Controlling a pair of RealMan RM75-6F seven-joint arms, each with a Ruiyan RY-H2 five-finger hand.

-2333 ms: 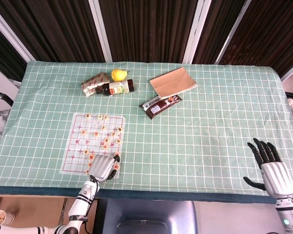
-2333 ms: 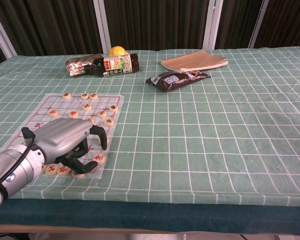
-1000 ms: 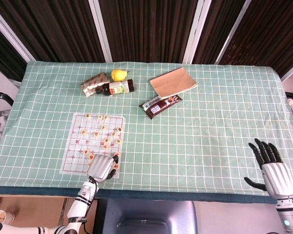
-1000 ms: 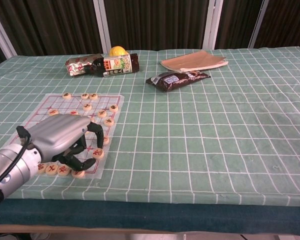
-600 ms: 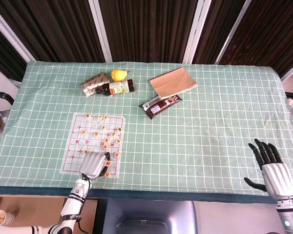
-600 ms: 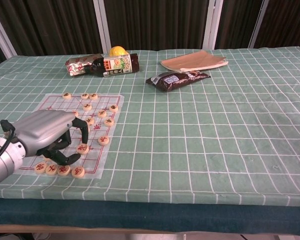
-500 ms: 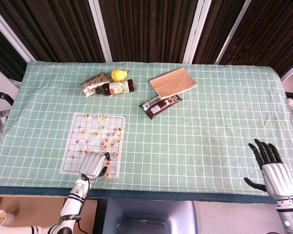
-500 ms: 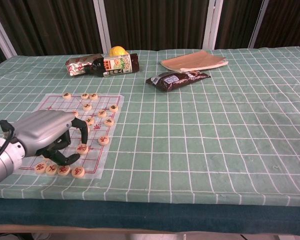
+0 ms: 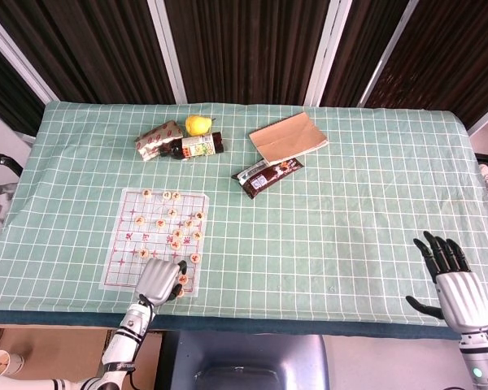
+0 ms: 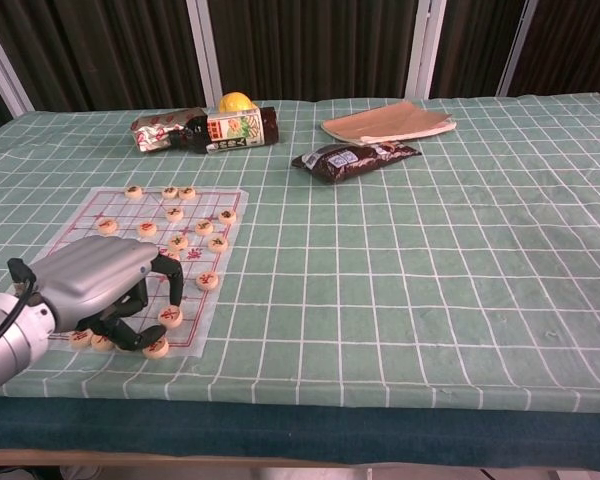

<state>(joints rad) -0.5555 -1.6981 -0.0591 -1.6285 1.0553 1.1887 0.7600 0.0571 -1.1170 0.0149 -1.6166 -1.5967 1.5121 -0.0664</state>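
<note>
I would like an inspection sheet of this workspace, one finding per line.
Surface: table under a green checked cloth.
Job's things: xiangqi board with round chess pieces scattered on it.
Clutter: pear, bottle, red snack pack, brown snack bar, kraft envelope.
Hands: left hand curled over the near pieces, a grip not discernible; right hand spread, holding nothing.
Cables: black cable at the left wrist.
Surroundings: dark curtains behind.
</note>
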